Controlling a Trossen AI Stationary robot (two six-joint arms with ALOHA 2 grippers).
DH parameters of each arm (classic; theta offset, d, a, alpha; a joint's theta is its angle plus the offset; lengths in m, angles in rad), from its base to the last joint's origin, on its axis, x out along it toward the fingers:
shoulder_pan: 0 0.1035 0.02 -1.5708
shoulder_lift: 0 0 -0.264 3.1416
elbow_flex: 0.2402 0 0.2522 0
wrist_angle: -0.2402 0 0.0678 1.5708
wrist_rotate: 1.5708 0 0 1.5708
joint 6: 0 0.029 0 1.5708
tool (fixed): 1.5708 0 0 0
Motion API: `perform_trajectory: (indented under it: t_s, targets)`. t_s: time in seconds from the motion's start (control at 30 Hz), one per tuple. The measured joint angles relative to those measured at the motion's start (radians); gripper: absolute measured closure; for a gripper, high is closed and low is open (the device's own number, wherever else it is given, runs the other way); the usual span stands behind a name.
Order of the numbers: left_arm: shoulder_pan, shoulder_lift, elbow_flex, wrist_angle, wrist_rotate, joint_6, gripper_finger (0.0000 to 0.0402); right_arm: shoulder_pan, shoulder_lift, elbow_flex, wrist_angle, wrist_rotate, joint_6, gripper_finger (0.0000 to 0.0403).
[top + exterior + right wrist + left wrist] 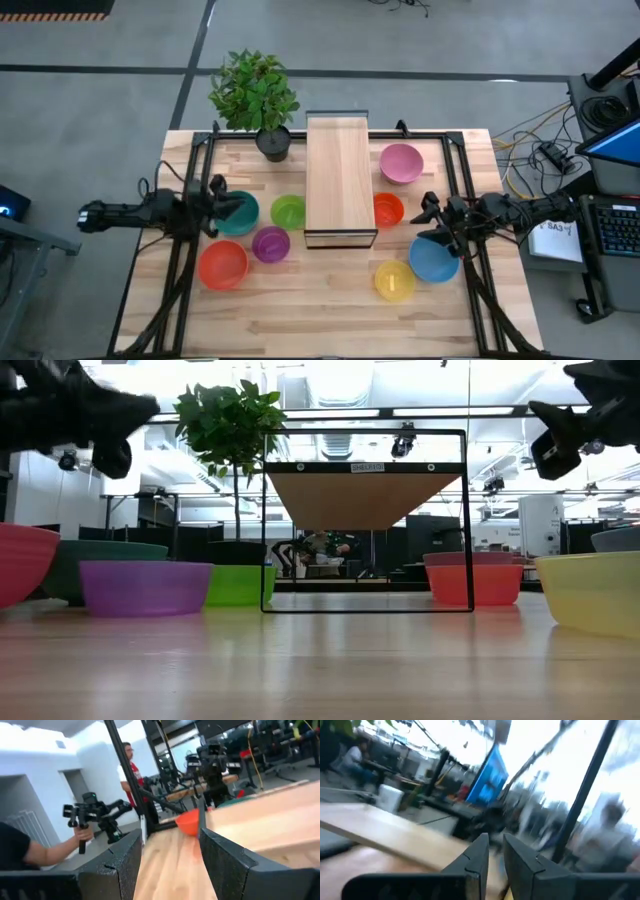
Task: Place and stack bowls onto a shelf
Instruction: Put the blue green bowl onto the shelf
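Observation:
The shelf (339,178), a light-wood board on a dark frame, stands at the table's middle. Left of it, the teal (240,215), green (288,211), purple (270,244) and red (222,265) bowls rest upright on the table. Right of it are the pink (401,162), orange (388,210), blue (434,262) and yellow (394,281) bowls. My left gripper (234,206) hangs in the air over the teal bowl, fingers nearly together (495,855), empty. My right gripper (428,222) hangs between the orange and blue bowls, open (170,855), empty.
A potted plant (255,95) stands at the far edge, left of the shelf. Dark frame rails (190,200) run along both table sides. Bare tabletop lies near the front edge (320,320). People show in the room beyond (35,850).

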Motion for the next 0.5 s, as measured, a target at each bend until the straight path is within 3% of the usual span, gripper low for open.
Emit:
perform_trajectory:
  t_s: [0.13,0.37,0.5]
  targets:
    - [0.000,0.000,0.000,0.092,-0.013,-0.036,0.0361,0.013,0.038,0.000,0.116,0.024,-0.011,0.0216]
    - [-0.002,0.003,0.001,0.096,-0.014,-0.188,0.0361,0.013,0.188,0.000,0.354,0.044,-0.010,0.0216]
    - [-0.004,0.027,0.001,0.097,0.040,-0.281,0.0362,0.013,0.285,0.037,0.370,0.051,0.036,0.0216]
